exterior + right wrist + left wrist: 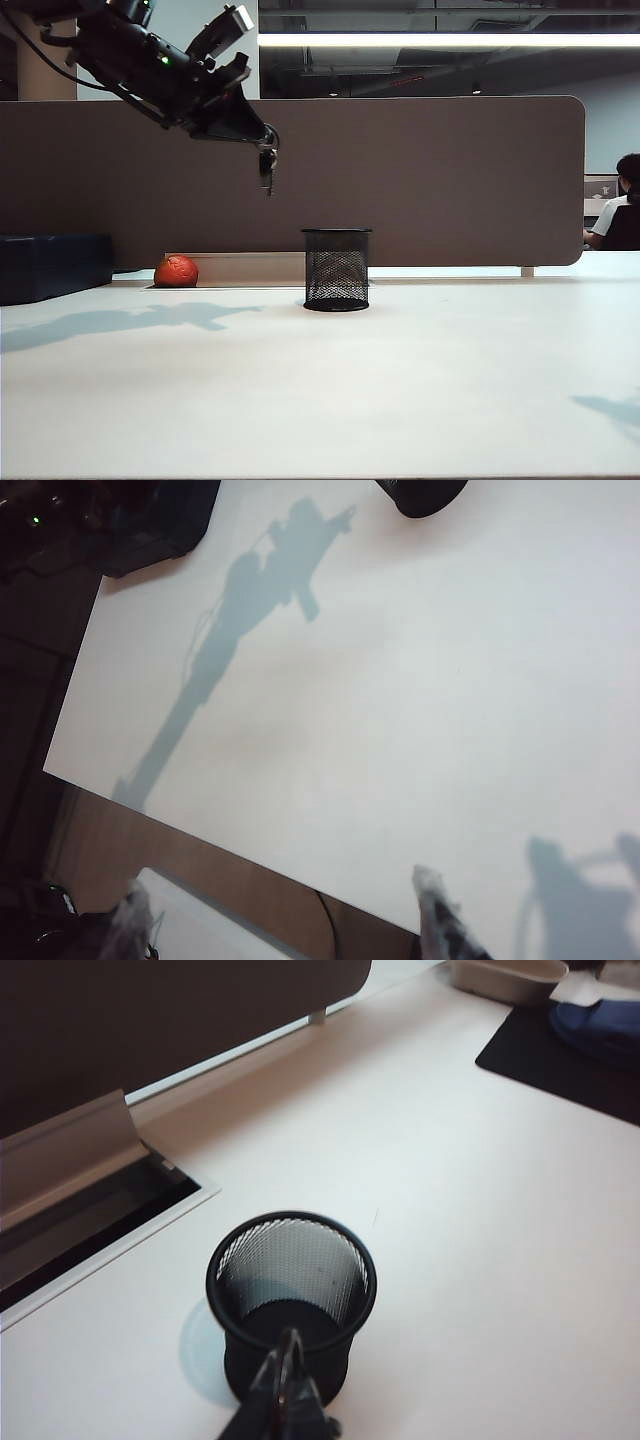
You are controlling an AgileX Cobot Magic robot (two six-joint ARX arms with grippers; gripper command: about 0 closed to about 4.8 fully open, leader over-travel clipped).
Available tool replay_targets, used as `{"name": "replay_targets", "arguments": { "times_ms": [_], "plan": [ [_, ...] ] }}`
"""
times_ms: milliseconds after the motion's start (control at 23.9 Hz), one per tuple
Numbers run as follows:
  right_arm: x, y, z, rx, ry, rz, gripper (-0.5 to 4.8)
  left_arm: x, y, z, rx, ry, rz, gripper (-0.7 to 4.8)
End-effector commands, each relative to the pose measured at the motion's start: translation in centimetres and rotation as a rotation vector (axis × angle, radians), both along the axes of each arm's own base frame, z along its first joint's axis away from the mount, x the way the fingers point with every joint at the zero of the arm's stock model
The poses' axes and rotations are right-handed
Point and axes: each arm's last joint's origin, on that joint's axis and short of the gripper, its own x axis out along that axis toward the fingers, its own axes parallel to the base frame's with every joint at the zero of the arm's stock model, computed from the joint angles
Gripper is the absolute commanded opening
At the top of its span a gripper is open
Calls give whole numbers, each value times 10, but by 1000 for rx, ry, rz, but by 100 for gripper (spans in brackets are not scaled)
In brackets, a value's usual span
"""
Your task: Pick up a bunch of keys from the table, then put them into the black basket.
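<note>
Left claw [266,150] pinches the keys [267,170] high and left of the basket [336,270], right claw [290,920] spread idle over the counter [400,380]; release now and they'd miss the rim.

black basket [336,270] is fine wire mesh with a solid smooth rim, semi-gloss black, mesh see-through; table [320,390] is smooth matt off-white laminate, partition panel [430,180] behind it flat matt brown. Left gripper [288,1385], clamped on the bunch of keys [267,168], looks dark matt plastic; orange-red ball [176,271] has a dull, slightly rough skin, dark box [55,265] is matt
</note>
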Motion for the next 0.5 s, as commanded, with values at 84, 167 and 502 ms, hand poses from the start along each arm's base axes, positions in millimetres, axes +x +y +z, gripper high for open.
{"name": "replay_targets", "arguments": {
  "times_ms": [84,167,502],
  "plan": [
    [0,0,2,-1,-18,3,346,7,-6,0,-60,-24,2,-7],
    [0,0,2,-2,-19,3,346,10,-8,-3,-74,-30,1,-7],
    [0,0,2,-9,-20,-5,346,23,-13,-17,-129,-29,16,-6]
  ]
}}
